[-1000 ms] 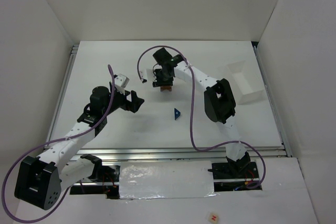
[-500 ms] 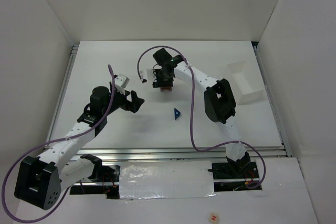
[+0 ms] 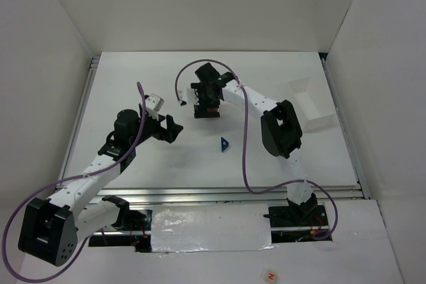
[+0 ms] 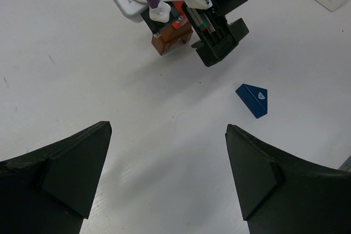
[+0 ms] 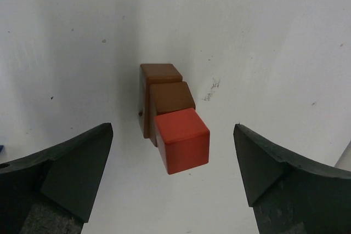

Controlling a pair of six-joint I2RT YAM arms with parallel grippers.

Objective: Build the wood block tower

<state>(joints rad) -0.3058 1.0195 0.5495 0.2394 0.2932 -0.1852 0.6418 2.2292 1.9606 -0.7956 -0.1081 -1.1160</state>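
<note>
Obs.: wood block tower [image 5: 171, 110] stands on the counter [image 3: 133, 71] about midway between the left and right edges, a little toward the far edge. The right fingers [image 5: 66, 173] are spread wide, one on each side of the stack, holding nothing and not touching it. The left fingers [image 4: 60, 173] are also spread wide and empty, hovering nearer the left edge and aimed at the tower.

Count:
- red cube [image 5: 182, 141]: 1, top of the stack.
- brown blocks [image 5: 160, 75]: 2 clearly seen under the cube. A brown face on the left side may be a third; cannot tell.
- blue wedge [image 3: 225, 143]: 1, lying loose on the counter, apart from the tower, toward the near edge.
- white tray [image 3: 309, 104]: 1, by the right edge.
- arms: 2.

Risks (judgement):
1. The right fingers flank a narrow stack. Any sideways drift while rising would clip the red cube and bring the stack down.
2. In the wrist view the layers look staggered. This may only be viewing angle, but if real, the tower has little margin for a nudge.
3. The wedge has sloped faces, so a grasp across them could squeeze it out. The cube's top is a small landing spot, so an off-centre release would slide the wedge off or tip the stack.
4. Both arms sit close, so a shared reach to the tower risks contact.
</note>
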